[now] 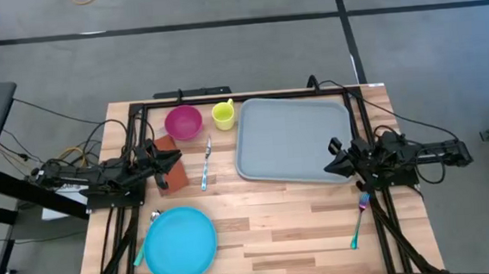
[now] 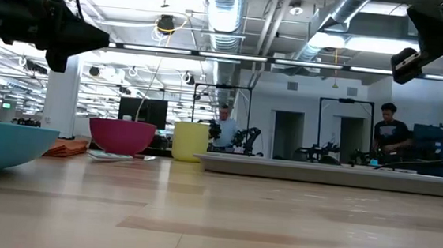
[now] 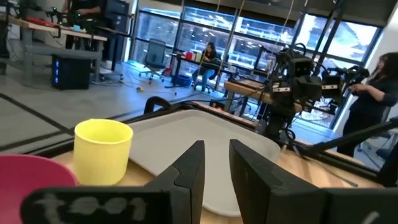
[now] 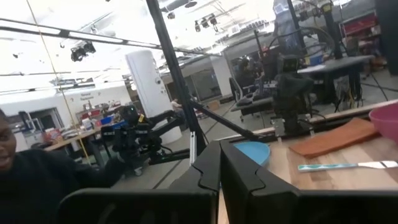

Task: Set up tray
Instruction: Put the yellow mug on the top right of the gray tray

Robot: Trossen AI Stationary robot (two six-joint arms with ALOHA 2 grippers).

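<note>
The light grey-blue tray [image 1: 292, 138] lies flat on the wooden table at the far right; it also shows in the left wrist view [image 3: 186, 140]. My left gripper [image 1: 177, 159] hangs level above a rust-brown napkin [image 1: 166, 148], pointing toward the tray. Its fingers [image 3: 217, 146] stand open with nothing between them. My right gripper [image 1: 331, 161] hovers over the tray's near right corner, pointing toward the table's left. It is shut [image 4: 220, 144] and holds nothing.
A pink bowl [image 1: 183, 121] and a yellow cup [image 1: 223, 114] stand left of the tray. A knife [image 1: 205, 166] lies beside the napkin. A round blue plate [image 1: 180, 243] sits near left, and a fork [image 1: 360, 220] lies near right. People stand in the room behind.
</note>
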